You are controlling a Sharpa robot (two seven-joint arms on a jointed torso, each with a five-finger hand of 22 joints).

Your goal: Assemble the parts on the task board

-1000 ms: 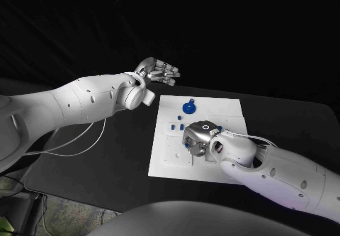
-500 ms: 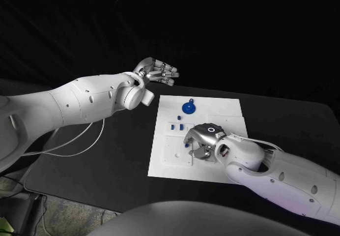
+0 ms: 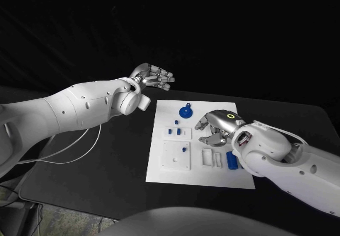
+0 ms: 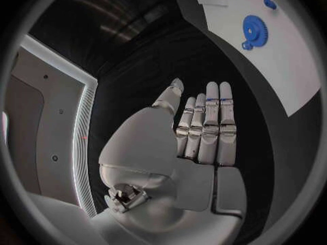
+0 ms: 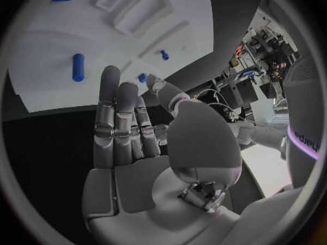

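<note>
The flat white rectangular task board (image 3: 202,169) lies in the middle of the black table (image 3: 92,177). On it, a round blue toothed gear with a small lug (image 3: 186,111) sits toward the board's 12 o'clock end. Two small blue upright pieces (image 3: 175,131) stand at about 10 o'clock, and a small blue peg (image 3: 184,148) stands in a raised square plate just below them. A blue cylinder-shaped part (image 3: 231,160) lies on the board at about 4 o'clock, beside two white rectangular frames.

The silver many-fingered left hand (image 3: 154,75) hangs off the board, above the table at the board's 11 o'clock; its fingers (image 4: 207,122) lie straight and side by side, holding nothing. The silver many-fingered right hand (image 3: 216,129) hovers over the board's 3 o'clock side, above the frames. In the right wrist view its fingers (image 5: 116,120) are extended side by side, thumb apart, nothing between them.
</note>
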